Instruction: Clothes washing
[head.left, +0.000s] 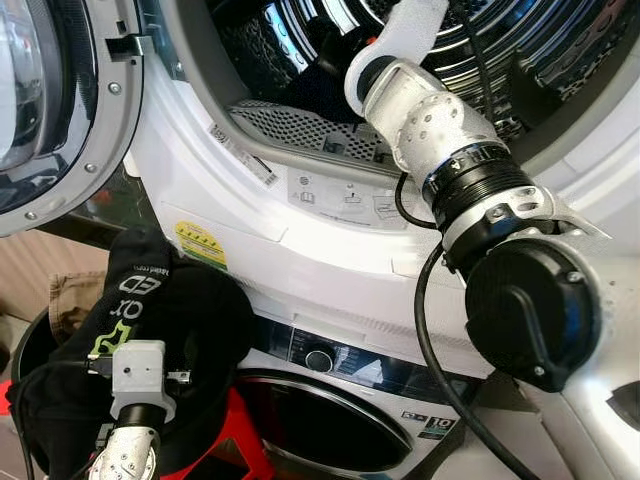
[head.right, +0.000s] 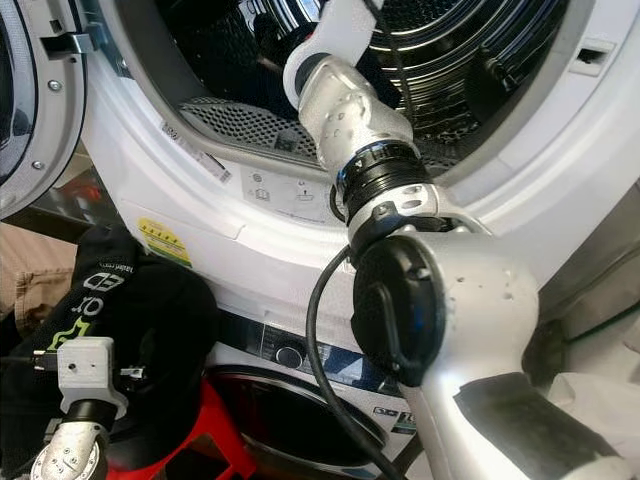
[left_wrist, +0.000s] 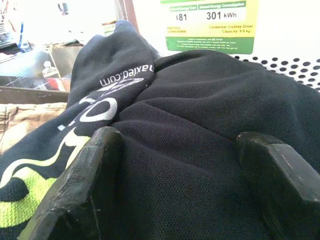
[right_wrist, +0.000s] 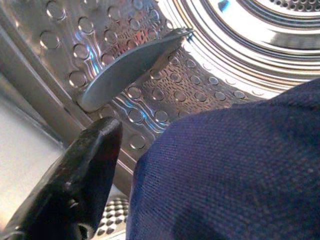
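A black garment (head.left: 180, 310) with white and lime print lies heaped in a dark basket (head.left: 25, 345) at the lower left. My left gripper (left_wrist: 180, 145) is open, its two fingers (left_wrist: 85, 175) pointing level at that black cloth. My right arm (head.left: 440, 130) reaches up into the drum (right_wrist: 210, 85) of the upper machine. Inside it, my right gripper (right_wrist: 195, 145) stands open against a dark blue cloth (right_wrist: 235, 170). One finger (right_wrist: 90, 165) shows bare; the blue cloth covers the other.
The upper machine's round door (head.left: 50, 100) hangs open at the left. Below is a second machine with a dial (head.left: 318, 360) and a shut door (head.left: 320, 420). A red stand (head.left: 235, 440) is beneath the basket, and beige cloth (head.left: 75, 300) lies behind it.
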